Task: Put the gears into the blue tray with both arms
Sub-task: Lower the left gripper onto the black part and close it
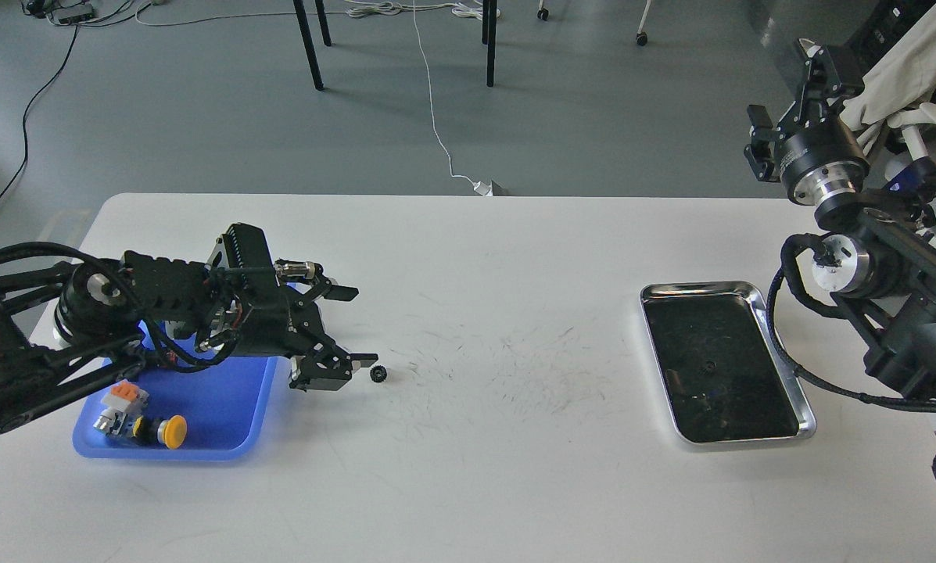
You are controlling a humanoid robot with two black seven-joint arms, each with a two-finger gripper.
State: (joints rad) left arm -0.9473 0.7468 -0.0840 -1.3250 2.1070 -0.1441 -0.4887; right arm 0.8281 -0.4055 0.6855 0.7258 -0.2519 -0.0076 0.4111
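One small black gear [378, 374] lies on the white table, just right of the blue tray [225, 407]. My left gripper [353, 328] reaches out over the tray's right edge and is open. Its lower finger [358, 362] ends right beside the gear, and whether it touches I cannot tell. Nothing sits between the fingers. A second tiny gear-like piece [708, 365] rests in the silver tray [749, 291]. My right gripper [796, 94] is raised high at the far right, off the table, and its fingers are spread wide open.
In the blue tray's near left corner lie a yellow-capped push-button switch [172, 431] and an orange-capped one [126, 393]. The white table [499, 438] stretches between the two trays. Chair legs and cables are on the floor beyond its far edge.
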